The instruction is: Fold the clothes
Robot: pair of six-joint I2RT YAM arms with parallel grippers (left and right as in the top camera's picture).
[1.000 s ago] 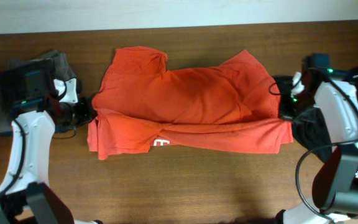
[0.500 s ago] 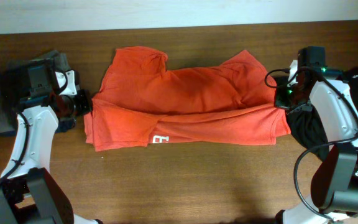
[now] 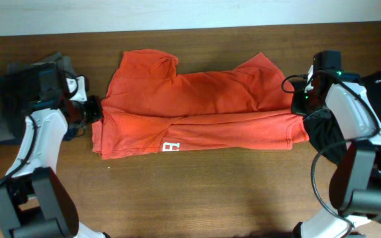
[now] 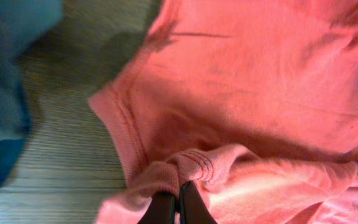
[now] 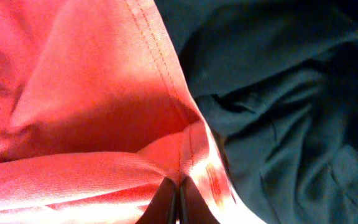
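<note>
The left hand (image 4: pixel 178 198) was clamped shut on a bunched hem at the T-shirt's (image 3: pixel 197 106) nine o'clock edge. The right hand (image 5: pixel 174 191) was pinched tight on the stitched hem at three o'clock. The orange shirt lay across the middle of the tabletop (image 3: pixel 197 198), with a long crease running nine to three. To fold it well, both hands should probably travel level and together, keeping the soft, wrinkling knit taut. White lettering (image 3: pixel 170 147) showed towards seven o'clock. A limp black shirt (image 3: pixel 323 135) lay touching the three o'clock edge, and a dark cloth (image 3: pixel 8 99) lay past nine.
</note>
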